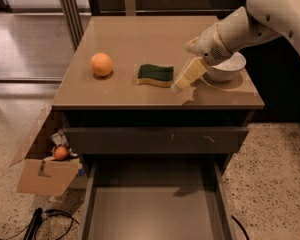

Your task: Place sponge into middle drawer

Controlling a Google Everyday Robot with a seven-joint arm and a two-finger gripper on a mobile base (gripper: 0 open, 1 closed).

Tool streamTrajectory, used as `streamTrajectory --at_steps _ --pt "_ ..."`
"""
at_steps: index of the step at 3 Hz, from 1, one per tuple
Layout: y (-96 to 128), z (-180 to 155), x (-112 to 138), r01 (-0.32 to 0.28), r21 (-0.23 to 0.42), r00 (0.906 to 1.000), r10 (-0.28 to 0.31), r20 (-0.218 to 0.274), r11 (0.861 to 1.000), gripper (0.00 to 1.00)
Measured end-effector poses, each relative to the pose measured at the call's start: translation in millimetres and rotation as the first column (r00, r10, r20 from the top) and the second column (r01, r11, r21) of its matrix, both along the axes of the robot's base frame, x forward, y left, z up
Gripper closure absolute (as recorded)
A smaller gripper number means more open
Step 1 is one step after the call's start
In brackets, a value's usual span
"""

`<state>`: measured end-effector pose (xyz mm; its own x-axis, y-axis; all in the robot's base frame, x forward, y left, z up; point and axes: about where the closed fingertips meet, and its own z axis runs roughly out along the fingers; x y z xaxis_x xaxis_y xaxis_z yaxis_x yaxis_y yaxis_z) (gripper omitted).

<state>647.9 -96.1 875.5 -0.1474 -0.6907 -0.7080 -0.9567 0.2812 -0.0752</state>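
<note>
The sponge [155, 75], dark green on top with a yellow layer below, lies flat on the brown cabinet top [140, 39] near its front edge. My gripper [181, 83] hangs just right of the sponge, low over the top, its pale fingers pointing down and to the left. It holds nothing. The middle drawer [155, 209] is pulled out below, wide and grey-brown with a bare flat floor. Above it is a closed drawer front [155, 140] with small pale scratches.
An orange [101, 64] sits on the cabinet top left of the sponge. A white bowl [225, 68] stands behind my gripper at the right. A cardboard box [42, 171] with a small orange in it lies on the floor at the left.
</note>
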Motion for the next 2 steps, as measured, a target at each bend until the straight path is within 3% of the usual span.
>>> streamTrajectory --at_steps 2 --pt "33 -13 31 -0.013 0.001 0.9998 0.013 -0.014 1.000 0.00"
